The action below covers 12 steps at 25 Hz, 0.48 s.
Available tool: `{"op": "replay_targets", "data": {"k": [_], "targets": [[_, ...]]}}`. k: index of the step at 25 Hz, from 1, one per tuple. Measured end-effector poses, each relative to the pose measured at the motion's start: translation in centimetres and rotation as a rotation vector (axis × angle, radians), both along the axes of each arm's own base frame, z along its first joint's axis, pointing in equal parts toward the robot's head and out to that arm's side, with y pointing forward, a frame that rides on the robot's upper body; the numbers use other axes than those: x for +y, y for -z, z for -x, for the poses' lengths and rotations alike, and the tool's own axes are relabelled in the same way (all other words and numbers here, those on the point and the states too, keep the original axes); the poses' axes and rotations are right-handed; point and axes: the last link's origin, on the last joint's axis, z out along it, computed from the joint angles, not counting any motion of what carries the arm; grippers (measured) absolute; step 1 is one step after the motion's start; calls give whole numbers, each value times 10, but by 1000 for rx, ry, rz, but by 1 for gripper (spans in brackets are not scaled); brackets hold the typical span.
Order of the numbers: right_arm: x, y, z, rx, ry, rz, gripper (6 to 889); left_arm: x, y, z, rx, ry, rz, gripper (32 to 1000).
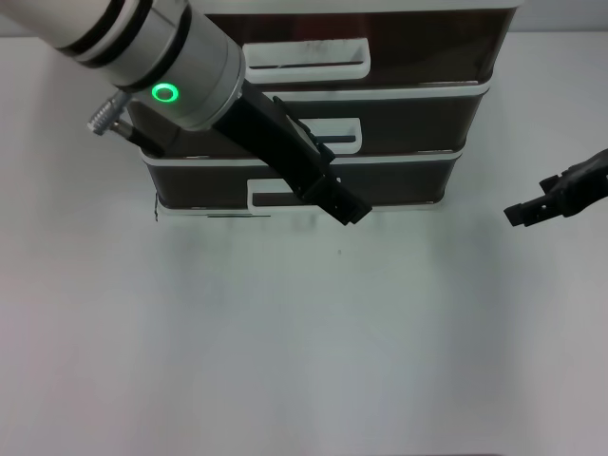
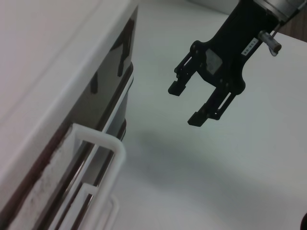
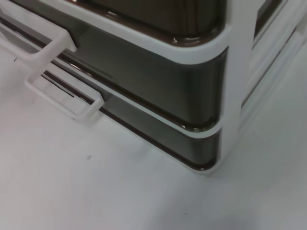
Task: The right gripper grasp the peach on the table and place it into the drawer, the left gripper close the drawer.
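The peach is in none of the views. The drawer (image 1: 427, 38), smoky brown with a white loop handle (image 1: 304, 57), is the top one of the three-drawer unit at the back of the white table (image 1: 304, 361), and its front sits flush with the unit. My left gripper (image 1: 347, 211), on the arm with the green ring light (image 1: 165, 92), is held in the air in front of the drawer fronts, clear of the handles. My right gripper (image 1: 527, 199) hovers over the table to the right of the unit. In the left wrist view the right gripper (image 2: 184, 104) is open and empty.
Two lower drawers (image 3: 158, 72) with like white handles (image 3: 67, 100) sit under the top one. The unit's white corner post (image 3: 235, 86) stands close to the right wrist camera. Bare white table stretches in front of the unit.
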Motion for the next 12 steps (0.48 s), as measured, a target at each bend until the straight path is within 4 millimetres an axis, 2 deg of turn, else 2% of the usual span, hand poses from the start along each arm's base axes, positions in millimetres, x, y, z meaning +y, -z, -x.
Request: {"op": "replay_targets", "data": {"k": [12], "targets": [[1, 1, 2, 1, -5, 1, 767, -2, -1, 4, -4, -29, -7, 815]]}}
